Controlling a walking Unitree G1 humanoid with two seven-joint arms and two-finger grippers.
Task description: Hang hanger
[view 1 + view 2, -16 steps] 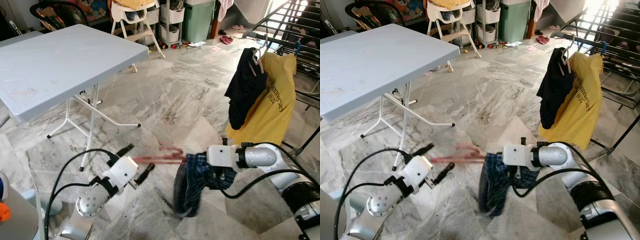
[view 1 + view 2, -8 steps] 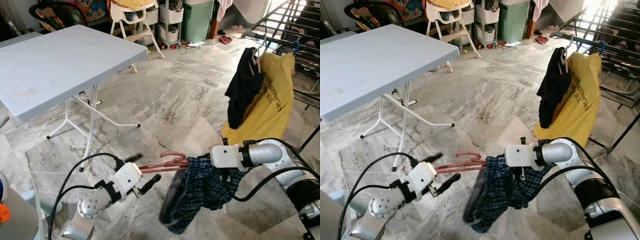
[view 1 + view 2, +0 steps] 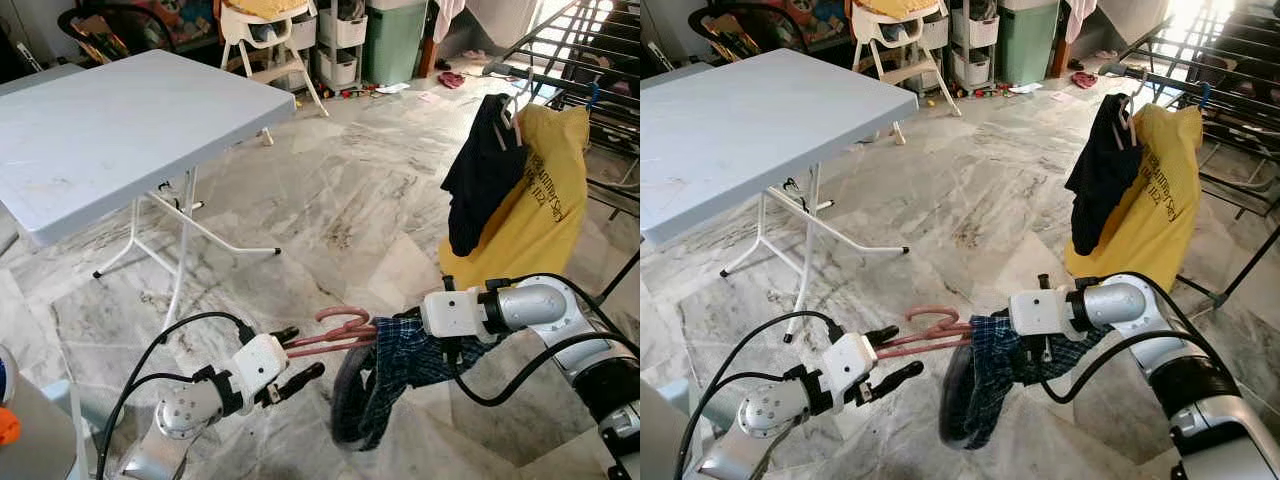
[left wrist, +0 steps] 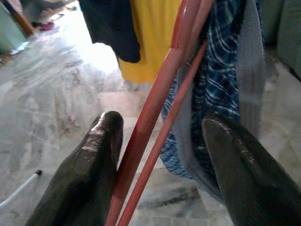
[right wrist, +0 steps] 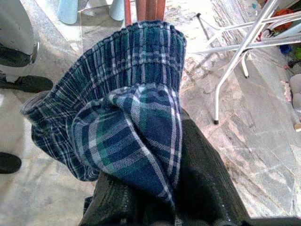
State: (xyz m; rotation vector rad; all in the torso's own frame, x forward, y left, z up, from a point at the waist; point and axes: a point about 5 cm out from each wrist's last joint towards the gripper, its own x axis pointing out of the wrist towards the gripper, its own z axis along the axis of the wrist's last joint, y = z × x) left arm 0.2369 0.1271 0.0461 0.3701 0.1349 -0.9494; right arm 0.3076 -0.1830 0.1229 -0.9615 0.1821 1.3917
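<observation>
My left tool (image 3: 298,361) is reaching low over the floor (image 3: 330,200), its fingers (image 4: 91,165) spread with the hanger (image 3: 335,330) running between them, touching one finger. My right tool (image 3: 1040,335) is clamping the plaid shorts (image 3: 385,385) draped on the hanger's far end. Beyond my right tool, a yellow shirt (image 3: 545,200) and dark garment (image 3: 485,175) are hanging on the rack (image 3: 600,90).

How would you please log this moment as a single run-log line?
left gripper: open around pink hanger | right gripper: shut on plaid shorts | drying rack: ahead right, not reached
</observation>
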